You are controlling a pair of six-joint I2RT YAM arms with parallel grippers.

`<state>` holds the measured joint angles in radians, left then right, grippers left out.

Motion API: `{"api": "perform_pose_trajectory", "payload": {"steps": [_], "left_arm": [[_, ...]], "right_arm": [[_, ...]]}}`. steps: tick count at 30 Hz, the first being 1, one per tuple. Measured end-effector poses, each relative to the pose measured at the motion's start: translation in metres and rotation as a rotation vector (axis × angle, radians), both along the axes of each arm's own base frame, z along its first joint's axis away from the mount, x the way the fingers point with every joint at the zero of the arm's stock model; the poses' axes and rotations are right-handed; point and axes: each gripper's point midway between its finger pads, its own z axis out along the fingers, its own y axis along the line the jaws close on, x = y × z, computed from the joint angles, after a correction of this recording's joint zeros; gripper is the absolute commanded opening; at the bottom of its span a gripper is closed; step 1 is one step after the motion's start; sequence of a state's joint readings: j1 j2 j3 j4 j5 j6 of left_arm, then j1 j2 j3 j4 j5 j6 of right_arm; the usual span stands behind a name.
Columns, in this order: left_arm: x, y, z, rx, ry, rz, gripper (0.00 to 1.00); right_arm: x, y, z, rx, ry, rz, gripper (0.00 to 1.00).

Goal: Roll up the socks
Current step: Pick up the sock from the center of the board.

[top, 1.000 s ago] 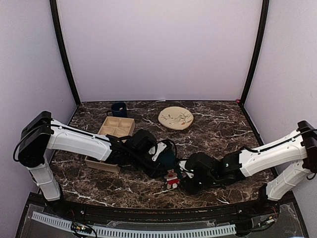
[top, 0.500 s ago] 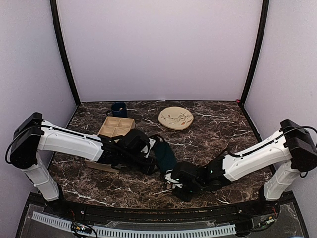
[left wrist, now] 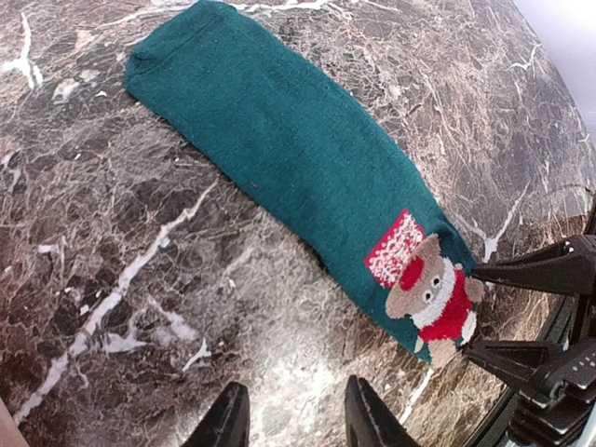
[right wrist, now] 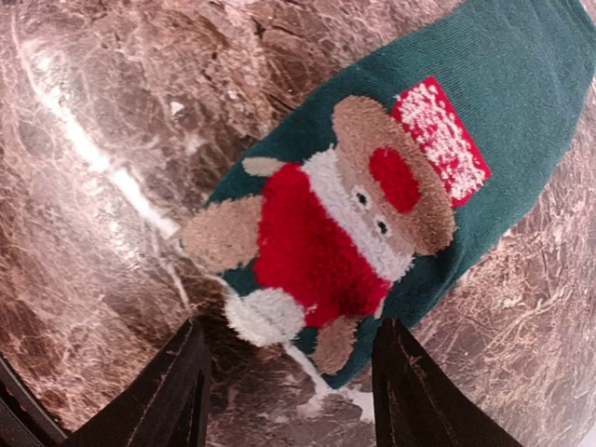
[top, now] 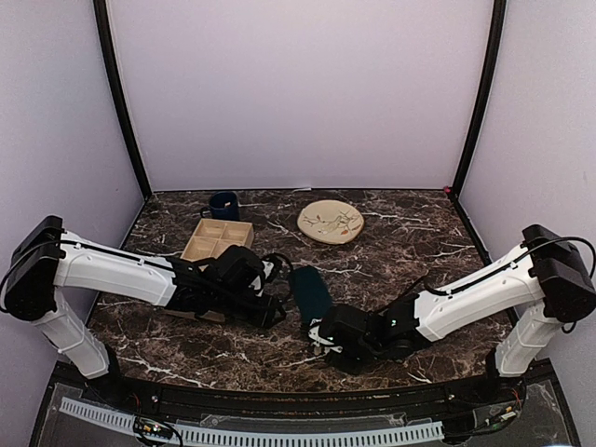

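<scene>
Both arms [top: 121,270] reach low over the marble table [top: 419,242], left gripper [left wrist: 293,386] spread just left of the teal-green sock [top: 310,293], right gripper [right wrist: 289,324] spread astride its near end.

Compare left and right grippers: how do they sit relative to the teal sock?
The right gripper straddles the bear end of the teal sock; the left gripper is over bare table beside the sock's long edge. The right has fabric between its fingers; the left has only marble. Shared: both are open, and neither grips the sock, which lies flat.
</scene>
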<state>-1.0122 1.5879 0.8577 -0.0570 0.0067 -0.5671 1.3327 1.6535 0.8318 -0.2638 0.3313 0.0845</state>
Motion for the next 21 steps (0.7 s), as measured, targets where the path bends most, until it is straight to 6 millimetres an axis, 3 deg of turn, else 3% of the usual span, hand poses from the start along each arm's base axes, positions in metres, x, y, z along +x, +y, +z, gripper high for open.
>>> {"api": "perform_pose_trajectory", "payload": {"steps": [4, 12, 18, 21], "left_arm": [[-0.001, 0.004, 0.004, -0.012, -0.008, 0.008, 0.38], [-0.003, 0.008, 0.004, -0.022, -0.008, 0.019, 0.38], [-0.005, 0.01, 0.0, -0.027, -0.007, 0.021, 0.38], [-0.006, 0.011, -0.003, -0.028, -0.008, 0.02, 0.38]], "right_arm": [[0.003, 0.0, 0.0, -0.017, -0.024, 0.015, 0.51], [0.006, 0.006, -0.003, -0.028, -0.018, 0.049, 0.18], [0.006, 0.006, -0.005, -0.028, 0.019, 0.056, 0.02], [0.005, 0.007, -0.005, -0.025, 0.044, 0.055, 0.0]]}}
